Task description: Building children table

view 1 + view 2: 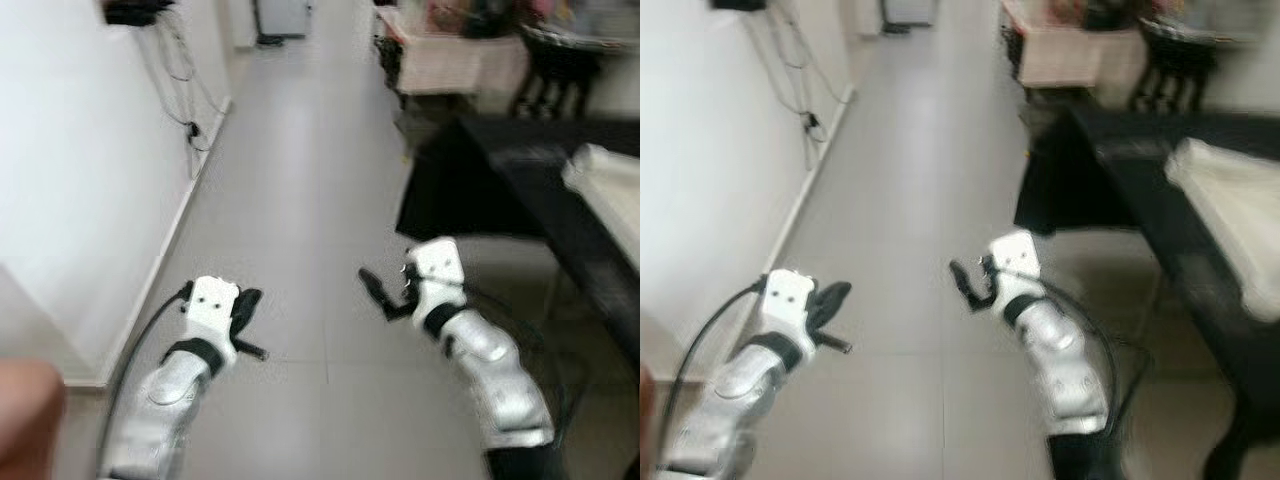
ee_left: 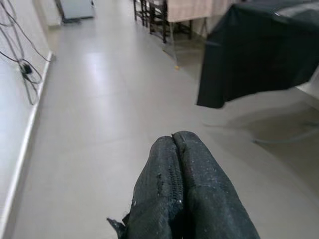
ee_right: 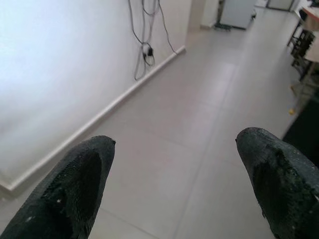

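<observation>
No text, label, brand, number or sign can be read on anything in these pictures; the eye views are too blurred to show any lettering.
</observation>
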Controlling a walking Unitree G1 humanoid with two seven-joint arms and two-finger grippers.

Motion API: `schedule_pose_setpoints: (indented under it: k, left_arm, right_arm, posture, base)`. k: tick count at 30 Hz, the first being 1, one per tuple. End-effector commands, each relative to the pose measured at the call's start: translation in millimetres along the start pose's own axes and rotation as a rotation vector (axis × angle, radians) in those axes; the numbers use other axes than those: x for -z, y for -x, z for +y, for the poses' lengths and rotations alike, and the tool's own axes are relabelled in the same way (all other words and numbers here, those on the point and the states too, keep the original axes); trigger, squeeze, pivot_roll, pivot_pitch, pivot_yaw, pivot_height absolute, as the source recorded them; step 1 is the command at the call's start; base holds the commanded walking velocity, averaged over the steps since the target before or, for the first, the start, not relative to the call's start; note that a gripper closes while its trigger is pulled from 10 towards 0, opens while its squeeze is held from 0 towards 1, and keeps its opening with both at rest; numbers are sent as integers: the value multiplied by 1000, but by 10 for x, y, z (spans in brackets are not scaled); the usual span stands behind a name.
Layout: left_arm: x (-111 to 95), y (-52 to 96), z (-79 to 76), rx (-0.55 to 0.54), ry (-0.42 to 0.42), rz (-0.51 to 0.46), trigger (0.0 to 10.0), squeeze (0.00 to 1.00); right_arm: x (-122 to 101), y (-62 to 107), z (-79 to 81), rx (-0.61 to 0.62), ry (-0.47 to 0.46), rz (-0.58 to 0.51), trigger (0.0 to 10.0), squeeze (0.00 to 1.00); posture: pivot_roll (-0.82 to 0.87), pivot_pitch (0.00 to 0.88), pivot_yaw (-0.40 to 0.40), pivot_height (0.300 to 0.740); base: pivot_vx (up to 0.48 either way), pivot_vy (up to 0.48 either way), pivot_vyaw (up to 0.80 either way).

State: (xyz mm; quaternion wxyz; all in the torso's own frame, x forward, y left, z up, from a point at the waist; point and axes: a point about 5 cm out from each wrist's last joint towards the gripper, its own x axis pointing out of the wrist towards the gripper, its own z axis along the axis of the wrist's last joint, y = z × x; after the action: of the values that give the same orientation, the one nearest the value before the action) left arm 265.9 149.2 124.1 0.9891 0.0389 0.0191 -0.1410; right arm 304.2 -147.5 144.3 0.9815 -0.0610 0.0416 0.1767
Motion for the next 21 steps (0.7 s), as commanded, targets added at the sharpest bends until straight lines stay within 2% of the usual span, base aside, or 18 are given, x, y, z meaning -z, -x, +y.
schedule_pose_setpoints:
  k: [1,21]
  left_arm:
    - [-3,-9,-34,24,8,-7,10000,0]
    - [12,-27,-52,51,5,-3,10000,0]
  right_arm:
    - [31,12,-48,14,1,16,10000,0]
    - [60,-25,-63,15,0,27,10000,0]
  posture:
    - [-44,37,-27,740]
    - [-37,26,-29,740]
  base:
    - [364,0,0]
    - [338,0,0]
